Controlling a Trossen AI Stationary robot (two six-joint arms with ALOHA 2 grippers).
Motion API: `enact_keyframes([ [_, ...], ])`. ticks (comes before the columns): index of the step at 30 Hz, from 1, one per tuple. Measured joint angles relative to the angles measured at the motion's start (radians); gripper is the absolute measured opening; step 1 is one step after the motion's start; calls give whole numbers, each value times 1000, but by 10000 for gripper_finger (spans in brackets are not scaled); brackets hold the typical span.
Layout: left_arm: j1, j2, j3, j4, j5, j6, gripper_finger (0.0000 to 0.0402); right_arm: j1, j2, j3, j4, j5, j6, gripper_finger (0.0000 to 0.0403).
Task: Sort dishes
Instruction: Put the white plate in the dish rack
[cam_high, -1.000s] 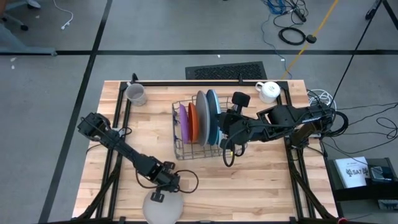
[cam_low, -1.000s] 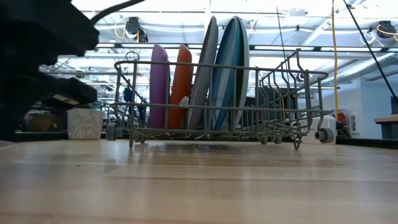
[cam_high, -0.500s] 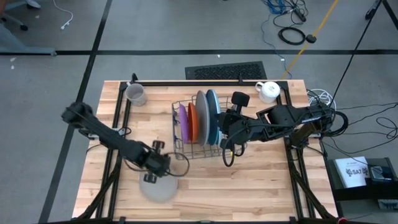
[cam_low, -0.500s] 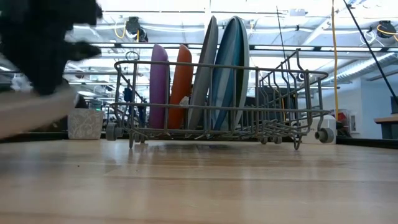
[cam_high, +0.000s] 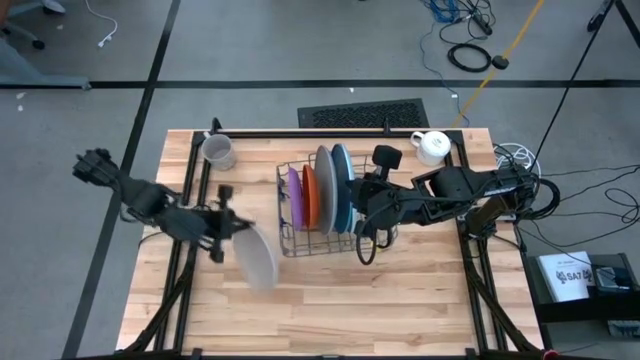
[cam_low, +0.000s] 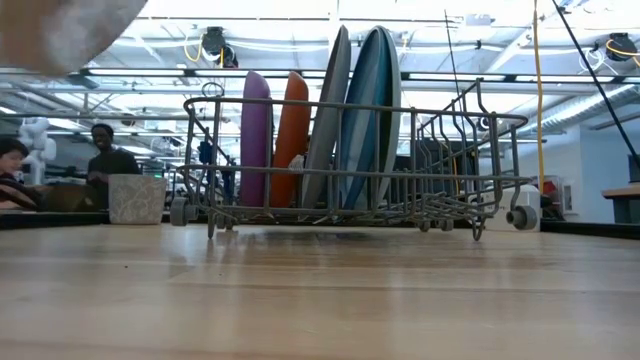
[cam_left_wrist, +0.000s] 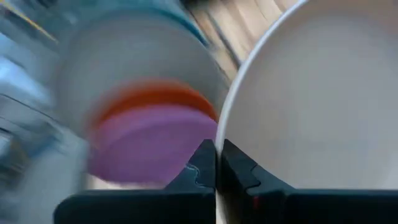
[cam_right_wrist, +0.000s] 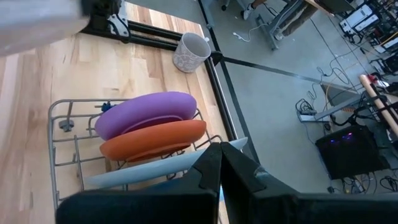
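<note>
Presently we list one whitish-grey plate (cam_high: 256, 257), round, flat and plastic, held in the air above the counter (cam_high: 400, 290) just beside the near-left corner of the wire rack (cam_high: 290, 243), tilted nearly onto its edge. We judge it light and stiff, smooth enough to slip or swing in a narrow pinch, and unlikely to break if dropped. The rim is the only sensible place to take hold, since the flat face offers nothing to pinch.

Left end effector (cam_left_wrist: 216, 167): fingers shut tight on the rim of the whitish-grey plate, the plate's face filling the left wrist view beyond them. We cannot tell how deep the rim sits between the fingers.

Right end effector (cam_right_wrist: 219, 163): fingers closed together, nothing between them, resting at the right side of the rack close to the outermost plates there; whether it touches any, we cannot tell.

Already standing upright in the rack, left to right in the high view: purple plate (cam_high: 294, 196), orange plate (cam_high: 310, 194), grey plate (cam_high: 326, 188), blue plate (cam_high: 344, 180).

Also on the counter, well apart from the held plate: grey mug (cam_high: 218, 151) at the far left, white mug (cam_high: 433, 147) at the far right.
</note>
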Motion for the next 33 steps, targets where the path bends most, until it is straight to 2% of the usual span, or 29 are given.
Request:
enact_keyframes([
  [2,0,-42,5,104,-87,99,0,0,0,0,1,0,-9,0],
  [6,24,-94,5,289,-188,288,0,-5,0,0,8,0,-22,0],
  [10,93,-118,3,360,-288,365,0,-8,0,0,12,0,-37,0],
  [14,200,-121,-29,386,-294,377,0,-11,0,0,30,-1,-50,0],
  [19,325,-125,-106,552,-110,395,0,-11,0,0,40,-2,-56,0],
  [22,406,-138,-147,570,-13,411,0,-11,0,0,40,-3,-52,0],
  [27,546,-210,-227,728,341,465,0,-11,0,0,40,-9,-45,0],
  [31,652,-248,-275,727,437,538,0,-11,0,0,39,-9,-45,0],
  [33,711,-259,-307,750,517,543,0,-11,0,0,40,-8,-45,0],
])
